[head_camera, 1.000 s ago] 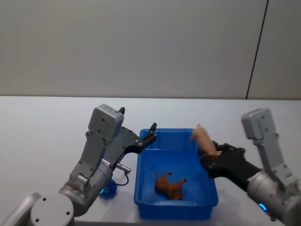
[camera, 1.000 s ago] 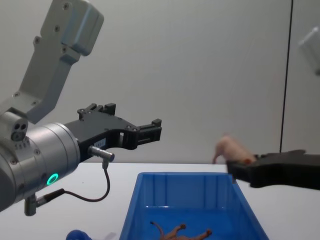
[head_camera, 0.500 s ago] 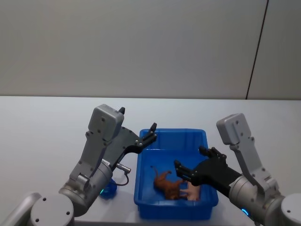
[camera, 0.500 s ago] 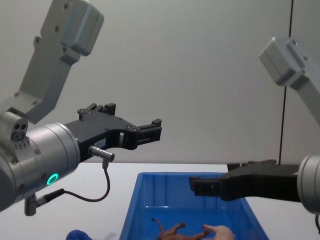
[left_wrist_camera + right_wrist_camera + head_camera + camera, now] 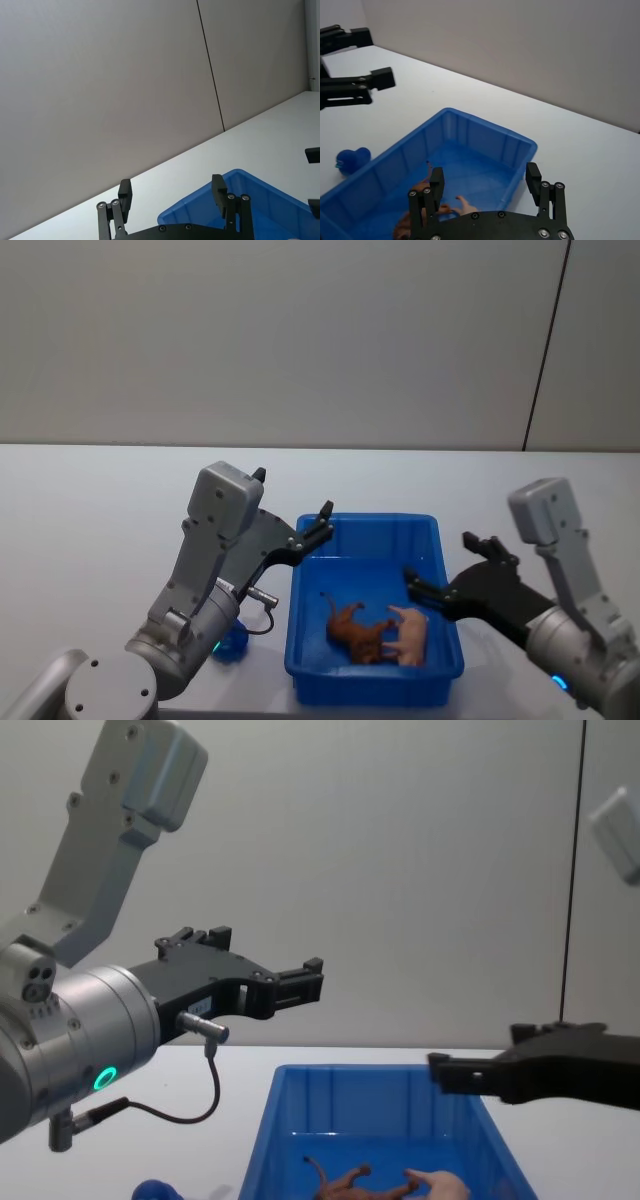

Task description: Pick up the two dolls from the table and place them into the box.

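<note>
Placing looks done: brown doll, pink doll lie in box, lower centre. Spread and empty, right end effector, left end effector flank box. You just retract.

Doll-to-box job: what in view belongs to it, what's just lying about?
Job: brown long-tailed animal doll and pale pink pig doll, both inside the bright blue plastic bin; open right gripper above its right rim; open left gripper by its left rim.
Lying about: rounded blue soft toy on the white table, left of the bin.
</note>
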Available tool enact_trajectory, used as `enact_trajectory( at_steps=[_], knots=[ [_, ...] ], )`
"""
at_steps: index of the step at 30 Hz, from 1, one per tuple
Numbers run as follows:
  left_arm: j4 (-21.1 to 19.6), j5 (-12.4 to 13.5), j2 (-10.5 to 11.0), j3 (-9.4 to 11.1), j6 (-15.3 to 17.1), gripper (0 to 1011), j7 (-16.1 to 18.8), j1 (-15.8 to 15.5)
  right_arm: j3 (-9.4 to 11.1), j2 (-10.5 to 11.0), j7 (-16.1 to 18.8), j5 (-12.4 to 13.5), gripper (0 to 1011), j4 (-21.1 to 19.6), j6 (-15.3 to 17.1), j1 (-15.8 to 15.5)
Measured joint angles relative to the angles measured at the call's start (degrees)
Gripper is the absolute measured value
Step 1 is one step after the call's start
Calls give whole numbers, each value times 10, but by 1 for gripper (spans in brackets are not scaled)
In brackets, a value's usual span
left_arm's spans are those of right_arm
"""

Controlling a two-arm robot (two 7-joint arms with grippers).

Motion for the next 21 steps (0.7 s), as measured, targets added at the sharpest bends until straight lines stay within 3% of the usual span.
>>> enact_trajectory(
  at_steps=[13,21],
  knots=[
    [-2,1,1,0,6,1001,0,1,22,22,3,1,1001,33,-35,9],
    [-31,-3,13,-3,46,1001,8,16,28,27,4,1,1001,42,-45,11]
  ],
)
